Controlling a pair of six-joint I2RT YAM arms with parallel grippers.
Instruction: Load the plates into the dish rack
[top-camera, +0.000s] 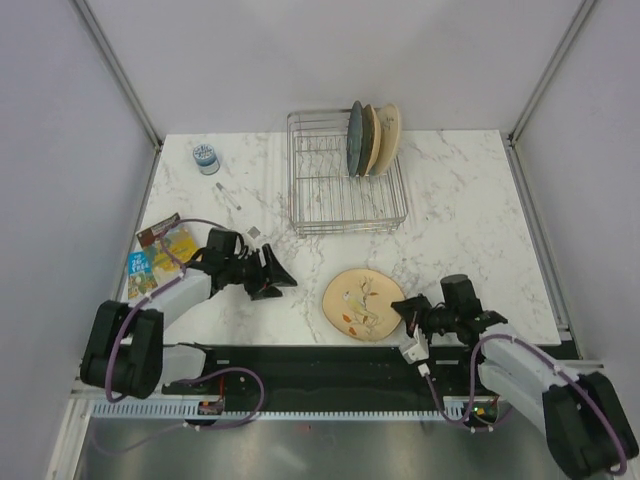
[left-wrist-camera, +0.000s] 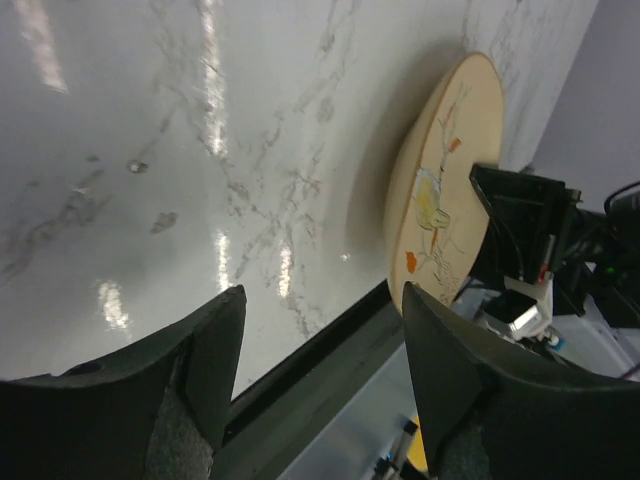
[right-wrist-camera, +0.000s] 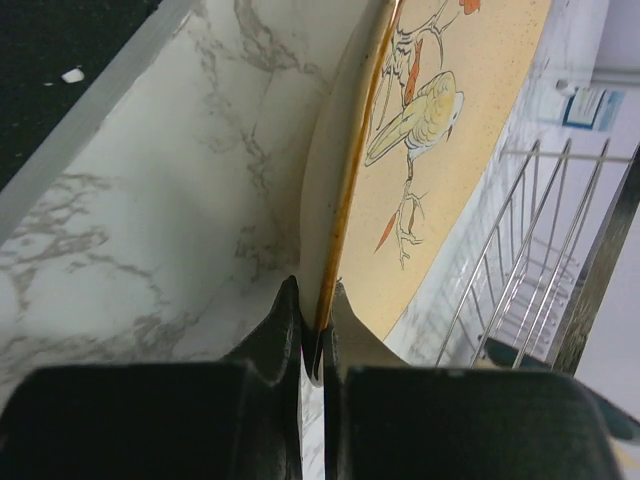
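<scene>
A cream-tan plate with a bird and sprig design (top-camera: 362, 303) lies near the table's front edge, its right rim pinched by my right gripper (top-camera: 409, 312). In the right wrist view the jaws are shut on the plate's rim (right-wrist-camera: 345, 210), one finger (right-wrist-camera: 280, 325) under it. The plate also shows in the left wrist view (left-wrist-camera: 440, 190). My left gripper (top-camera: 278, 283) is open and empty, left of the plate and apart from it. The silver wire dish rack (top-camera: 345, 172) stands at the back with four plates (top-camera: 372, 138) upright in its right end: blue-grey, dark, tan, cream.
A small blue-lidded jar (top-camera: 206, 157) sits at the back left. Colourful packets (top-camera: 160, 250) lie at the left edge. A thin white stick (top-camera: 229, 194) and a small grey piece (top-camera: 254, 232) lie left of the rack. The rack wires show in the right wrist view (right-wrist-camera: 520, 270).
</scene>
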